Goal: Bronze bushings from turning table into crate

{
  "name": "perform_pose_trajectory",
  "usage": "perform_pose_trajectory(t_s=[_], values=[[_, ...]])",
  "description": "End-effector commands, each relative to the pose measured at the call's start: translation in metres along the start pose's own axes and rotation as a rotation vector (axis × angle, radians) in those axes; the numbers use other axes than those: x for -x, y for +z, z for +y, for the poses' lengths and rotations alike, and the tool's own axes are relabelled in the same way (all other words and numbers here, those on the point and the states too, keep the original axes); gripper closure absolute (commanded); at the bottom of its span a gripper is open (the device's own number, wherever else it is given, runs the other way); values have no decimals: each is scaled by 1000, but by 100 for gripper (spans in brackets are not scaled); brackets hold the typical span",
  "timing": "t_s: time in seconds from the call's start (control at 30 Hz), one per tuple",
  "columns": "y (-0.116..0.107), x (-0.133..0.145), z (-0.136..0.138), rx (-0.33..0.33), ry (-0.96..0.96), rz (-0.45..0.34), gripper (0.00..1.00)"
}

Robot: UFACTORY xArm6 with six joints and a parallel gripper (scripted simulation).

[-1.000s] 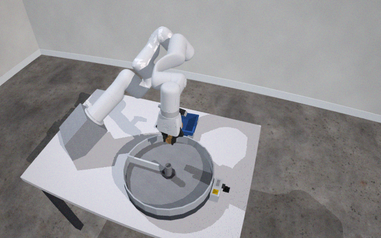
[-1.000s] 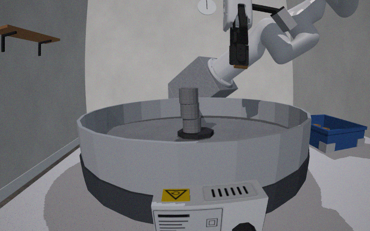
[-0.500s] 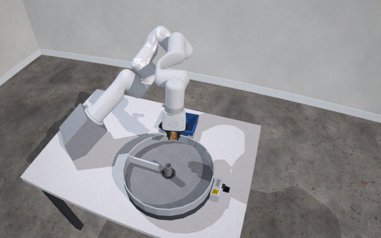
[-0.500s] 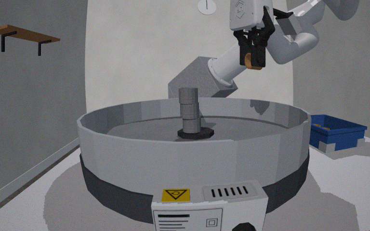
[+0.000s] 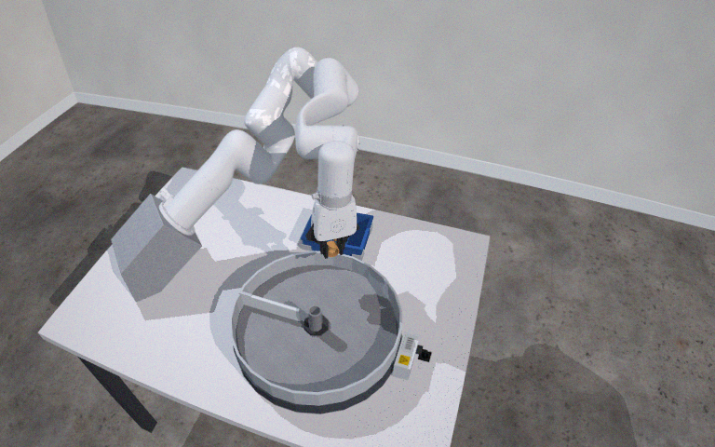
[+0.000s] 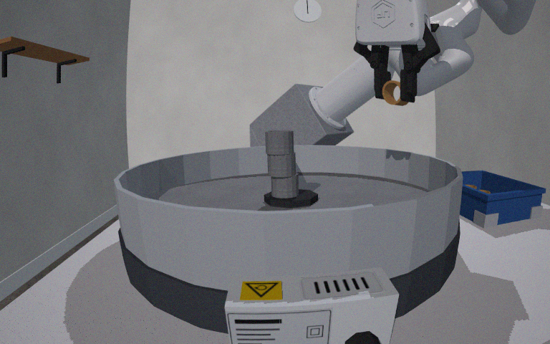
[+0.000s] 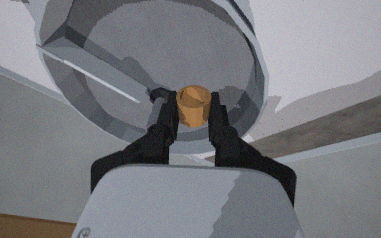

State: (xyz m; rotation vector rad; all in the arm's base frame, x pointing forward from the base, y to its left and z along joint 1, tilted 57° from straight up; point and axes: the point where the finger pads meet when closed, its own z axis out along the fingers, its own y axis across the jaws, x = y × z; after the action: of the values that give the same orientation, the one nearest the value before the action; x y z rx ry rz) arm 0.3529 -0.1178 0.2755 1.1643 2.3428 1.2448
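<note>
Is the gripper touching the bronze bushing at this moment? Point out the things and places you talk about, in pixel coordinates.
Touching. The wrist view shows the bronze bushing (image 5: 331, 248) (image 6: 390, 92) (image 7: 193, 113) between the fingers of the gripper (image 5: 332, 249) (image 6: 394, 97) (image 7: 193, 102), one against each side.

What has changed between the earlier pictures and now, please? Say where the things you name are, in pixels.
The gripper (image 5: 332, 251) (image 6: 395, 96) (image 7: 193, 102) has moved towards the blue crate (image 5: 364, 232) (image 6: 515, 208), rightwards in the exterior view, and has turned, so both fingers now show side by side there. The bronze bushing (image 5: 331, 250) (image 6: 386, 93) (image 7: 193, 115) travelled with it, held throughout; nothing was released. The crate stayed put.
</note>
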Motion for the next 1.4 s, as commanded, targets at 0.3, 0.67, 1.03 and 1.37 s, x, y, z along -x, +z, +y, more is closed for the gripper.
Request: perform_pose_trajectory(t_s=[0.3, 0.67, 1.03, 1.37], values=[[-1, -17, 22, 7, -394, -6, 100], [-2, -30, 36, 9, -664, -7, 100], [-2, -46, 50, 11, -971, -10, 100], [-3, -59, 62, 14, -1228, -14, 100]])
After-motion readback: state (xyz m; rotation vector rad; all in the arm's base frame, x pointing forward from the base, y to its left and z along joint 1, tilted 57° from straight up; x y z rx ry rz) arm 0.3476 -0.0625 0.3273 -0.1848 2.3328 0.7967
